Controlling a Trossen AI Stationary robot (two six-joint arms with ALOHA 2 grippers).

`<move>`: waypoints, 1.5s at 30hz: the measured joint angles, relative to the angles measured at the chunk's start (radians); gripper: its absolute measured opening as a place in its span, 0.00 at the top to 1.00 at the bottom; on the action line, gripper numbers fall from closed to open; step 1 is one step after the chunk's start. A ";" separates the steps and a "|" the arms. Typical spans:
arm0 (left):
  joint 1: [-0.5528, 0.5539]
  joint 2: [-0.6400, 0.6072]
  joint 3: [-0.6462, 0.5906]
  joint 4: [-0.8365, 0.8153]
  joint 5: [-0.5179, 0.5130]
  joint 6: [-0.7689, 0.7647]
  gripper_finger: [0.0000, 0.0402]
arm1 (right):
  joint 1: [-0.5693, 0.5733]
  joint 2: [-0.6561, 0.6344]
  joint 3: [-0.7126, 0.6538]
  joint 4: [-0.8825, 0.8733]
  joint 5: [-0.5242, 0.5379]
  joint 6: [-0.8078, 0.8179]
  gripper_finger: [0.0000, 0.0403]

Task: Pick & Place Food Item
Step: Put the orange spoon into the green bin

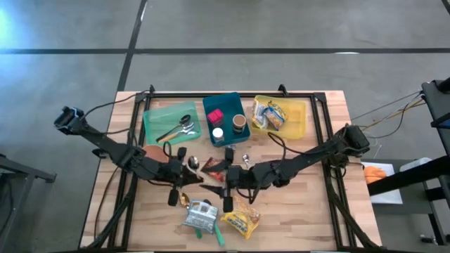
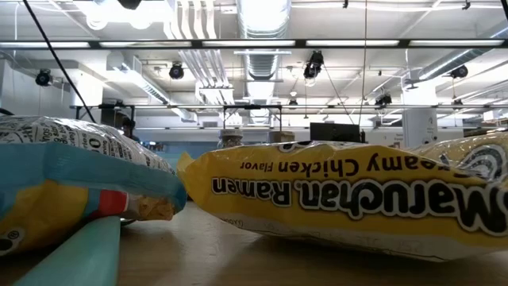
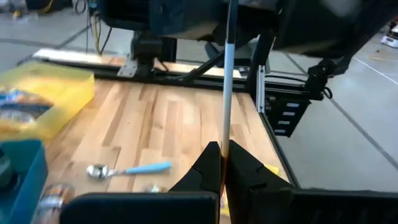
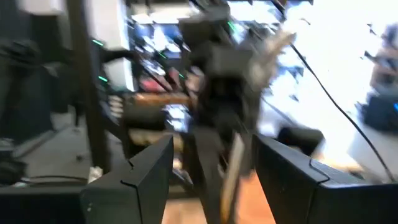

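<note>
Grippers first: we have our left gripper (image 1: 174,199) well above the table's front half, left of centre, with its fingers (image 3: 239,171) pressed together and what looks like a thin upright rod or cable showing in line with them in the left wrist view. Our right gripper (image 1: 228,178) hangs at the middle of the table, its fingers (image 4: 152,168) spread apart with nothing clearly between them; the right wrist view is too smeared for us to tell more. A yellow ramen packet (image 1: 241,219) lies near the front edge, just right of centre, close beside a silver snack bag (image 1: 200,214) and touching neither gripper. Along the back edge we see three bins side by side: a green bin (image 1: 151,126) holding cutlery, a blue bin (image 1: 232,105) with a red box and a cup, and a yellow bin (image 1: 299,116) with food packets inside. A spoon with a light-blue handle (image 3: 127,170) rests on the bare wood in front of the bins.
</note>
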 joint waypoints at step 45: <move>1.253 0.344 0.273 -1.173 0.230 0.340 1.00 | 0.235 -0.031 -0.002 -0.776 0.188 0.534 0.46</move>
